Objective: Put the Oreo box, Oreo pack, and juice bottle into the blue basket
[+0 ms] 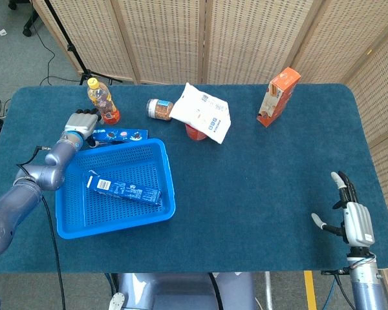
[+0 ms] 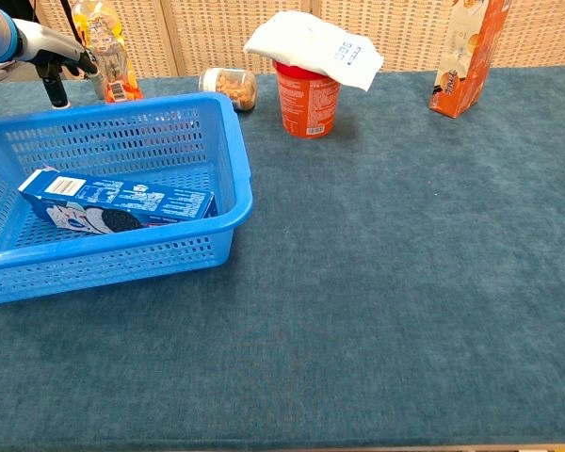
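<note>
Blue basket [image 1: 169, 169] holds the Oreo box [image 1: 123, 188]. Behind its far rim lies the Oreo pack [image 1: 121, 134], the juice bottle [image 1: 102, 100] upright beyond. The left hand [image 1: 81, 124] hovers there, fingers apart, empty. Nearby: toppled jar [image 1: 158, 108], red cup [image 2: 308, 98] under a white bag [image 1: 202, 113]. The right hand [image 1: 355, 223] idles, fingers spread.

The table [image 1: 271, 174] carries a matt, napped teal cloth. The blue basket [image 1: 169, 174] is glossy perforated plastic. The Oreo box [image 1: 123, 188] is smooth printed cardboard. The juice bottle [image 1: 103, 101] at the far left corner is clear plastic with a yellow cap. The left hand [image 1: 79, 123] shows grey metal with dark fingers. The orange carton [image 1: 277, 97] is matt card.
</note>
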`<action>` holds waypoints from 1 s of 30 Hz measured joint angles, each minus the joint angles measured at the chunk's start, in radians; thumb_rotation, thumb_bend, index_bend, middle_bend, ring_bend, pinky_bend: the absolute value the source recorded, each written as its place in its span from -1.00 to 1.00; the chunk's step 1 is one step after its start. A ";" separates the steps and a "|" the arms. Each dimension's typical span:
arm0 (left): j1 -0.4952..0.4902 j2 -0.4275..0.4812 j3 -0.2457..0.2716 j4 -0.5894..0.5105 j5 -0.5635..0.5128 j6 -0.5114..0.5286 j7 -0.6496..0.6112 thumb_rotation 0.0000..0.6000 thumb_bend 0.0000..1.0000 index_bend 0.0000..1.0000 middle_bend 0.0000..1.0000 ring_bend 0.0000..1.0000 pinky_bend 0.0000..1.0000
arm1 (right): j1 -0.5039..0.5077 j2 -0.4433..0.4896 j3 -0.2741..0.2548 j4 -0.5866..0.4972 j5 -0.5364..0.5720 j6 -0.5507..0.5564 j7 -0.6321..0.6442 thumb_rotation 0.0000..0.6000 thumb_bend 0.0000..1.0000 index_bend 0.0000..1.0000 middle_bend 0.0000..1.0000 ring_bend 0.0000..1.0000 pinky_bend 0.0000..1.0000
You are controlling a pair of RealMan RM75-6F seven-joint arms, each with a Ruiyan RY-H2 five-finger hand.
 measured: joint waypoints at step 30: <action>0.059 -0.180 -0.074 0.230 0.132 -0.029 -0.049 1.00 -0.36 -0.34 -0.95 -0.99 -0.89 | 0.001 -0.008 0.002 0.010 0.003 -0.004 0.004 1.00 -0.53 -1.00 -1.00 -1.00 -0.07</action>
